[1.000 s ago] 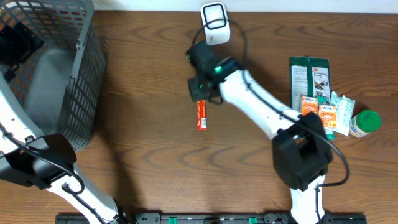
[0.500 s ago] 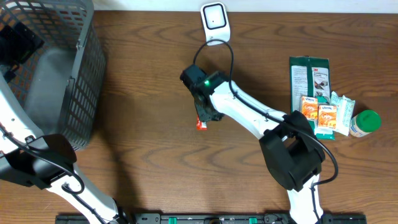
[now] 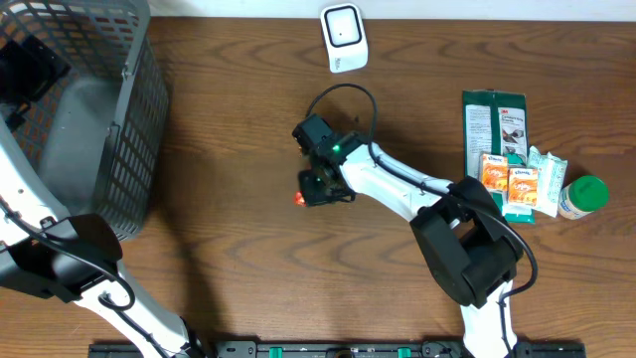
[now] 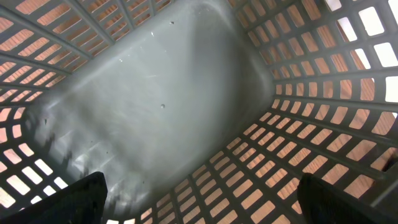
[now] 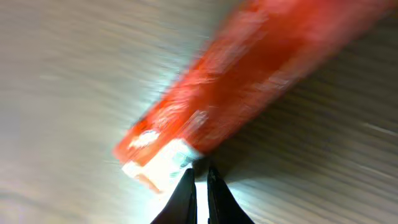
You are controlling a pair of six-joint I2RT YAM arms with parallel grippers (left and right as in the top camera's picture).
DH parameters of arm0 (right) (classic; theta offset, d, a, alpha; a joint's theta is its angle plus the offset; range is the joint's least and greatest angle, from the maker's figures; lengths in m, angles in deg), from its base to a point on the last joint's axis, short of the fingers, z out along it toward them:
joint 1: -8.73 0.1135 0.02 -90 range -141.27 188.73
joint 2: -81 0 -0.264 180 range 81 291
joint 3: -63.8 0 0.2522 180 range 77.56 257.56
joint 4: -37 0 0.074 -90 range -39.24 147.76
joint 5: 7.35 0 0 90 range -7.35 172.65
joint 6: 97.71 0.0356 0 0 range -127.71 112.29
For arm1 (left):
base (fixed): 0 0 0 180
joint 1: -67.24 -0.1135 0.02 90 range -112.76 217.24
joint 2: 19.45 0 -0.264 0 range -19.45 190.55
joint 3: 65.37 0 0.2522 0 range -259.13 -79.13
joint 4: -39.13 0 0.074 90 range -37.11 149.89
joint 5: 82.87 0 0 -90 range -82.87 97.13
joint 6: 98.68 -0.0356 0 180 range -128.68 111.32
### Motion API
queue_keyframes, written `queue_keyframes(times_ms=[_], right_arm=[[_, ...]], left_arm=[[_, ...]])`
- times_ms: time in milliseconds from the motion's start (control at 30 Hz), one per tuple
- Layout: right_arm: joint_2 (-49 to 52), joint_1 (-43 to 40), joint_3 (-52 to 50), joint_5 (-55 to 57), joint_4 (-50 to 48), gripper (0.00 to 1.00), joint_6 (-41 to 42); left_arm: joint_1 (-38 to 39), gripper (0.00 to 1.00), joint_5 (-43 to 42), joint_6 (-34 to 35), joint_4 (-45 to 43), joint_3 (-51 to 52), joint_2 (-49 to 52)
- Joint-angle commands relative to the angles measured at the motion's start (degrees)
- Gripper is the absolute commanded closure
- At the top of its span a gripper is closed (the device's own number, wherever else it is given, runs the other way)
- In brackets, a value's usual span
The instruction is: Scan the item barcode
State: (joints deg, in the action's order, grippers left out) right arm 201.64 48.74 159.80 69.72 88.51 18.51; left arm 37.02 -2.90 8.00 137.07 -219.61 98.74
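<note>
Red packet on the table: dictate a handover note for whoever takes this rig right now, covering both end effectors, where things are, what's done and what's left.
Left end effector: wide open, empty, inside the grey basket.
Right end effector: shut, tips at one end of the red packet, mid-table. The view is blurred, so a real grip cannot be confirmed.
White scanner: at the table's far edge, apart from the packet.
Done: packet reached.
Left: confirm the grip, then present the packet's barcode to the scanner.
</note>
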Motion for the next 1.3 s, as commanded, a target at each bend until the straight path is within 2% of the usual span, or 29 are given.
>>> queue_keyframes(times_ms=[0, 267, 467, 533, 633, 700, 767, 900, 1000, 1033, 1067, 1133, 1167, 1200, 1233, 1267], right_arm=[[1.6, 1.0, -0.9, -12.5, -3.4, 0.95, 1.1], [1.6, 1.2, -0.9, -9.2, -14.7, 0.89, 1.1], [1.1, -0.3, 1.6, -13.1, -18.7, 0.85, -2.4], [0.2, -1.3, 3.3, -14.2, -17.2, 0.82, -6.8], [-1.4, -3.2, 5.9, -14.2, -11.7, 0.72, -17.7], [-2.2, -4.5, 7.4, -14.1, -7.6, 0.56, -25.5], [-2.3, -5.7, 8.3, -12.3, -3.8, 0.48, -34.1], [-2.3, -7.5, 7.5, -0.9, -1.1, 0.40, -49.1], [-2.1, -8.4, 6.1, 4.4, -3.3, 0.37, -53.1], [-2.1, -8.6, 5.8, 4.5, -4.3, 0.38, -53.1], [-2.1, -8.9, 5.5, 4.3, -5.7, 0.45, -52.8], [-1.9, -9.0, 5.3, 4.3, -8.5, 0.62, -49.9], [-1.6, -9.0, 5.3, 4.3, -10.4, 0.79, -47.0], [-1.5, -9.0, 5.3, 4.3, -12.3, 0.90, -44.1], [-1.4, -9.0, 5.3, 4.3, -13.8, 0.96, -41.3], [-1.2, -9.0, 5.3, 4.3, -15.2, 0.99, -38.6]], left_arm=[[0.0, 0.02, 0.2, 0.1, 0.2, -1.0, -1.3], [0.0, 0.02, 0.2, 0.1, 0.2, -1.0, -1.3], [0.0, 0.02, 0.2, 0.1, 0.2, -1.0, -1.3], [0.0, 0.02, 0.2, 0.1, 0.2, -1.0, -1.3], [0.0, 0.02, 0.2, 0.1, 0.2, -1.0, -1.3], [0.0, 0.02, 0.2, 0.1, 0.2, -1.0, -1.3], [0.0, 0.02, 0.2, 0.1, 0.2, -1.0, -1.3], [0.0, 0.02, 0.2, 0.1, 0.2, -1.0, -1.3], [0.0, 0.02, 0.2, 0.1, 0.2, -1.0, -1.3], [0.0, 0.02, 0.2, 0.1, 0.2, -1.0, -1.3], [0.0, 0.02, 0.2, 0.1, 0.2, -1.0, -1.3], [0.0, 0.02, 0.2, 0.1, 0.2, -1.0, -1.3], [0.0, 0.02, 0.2, 0.1, 0.2, -1.0, -1.3], [0.0, 0.02, 0.2, 0.1, 0.2, -1.0, -1.3], [0.0, 0.02, 0.2, 0.1, 0.2, -1.0, -1.3], [0.0, 0.02, 0.2, 0.1, 0.2, -1.0, -1.3]])
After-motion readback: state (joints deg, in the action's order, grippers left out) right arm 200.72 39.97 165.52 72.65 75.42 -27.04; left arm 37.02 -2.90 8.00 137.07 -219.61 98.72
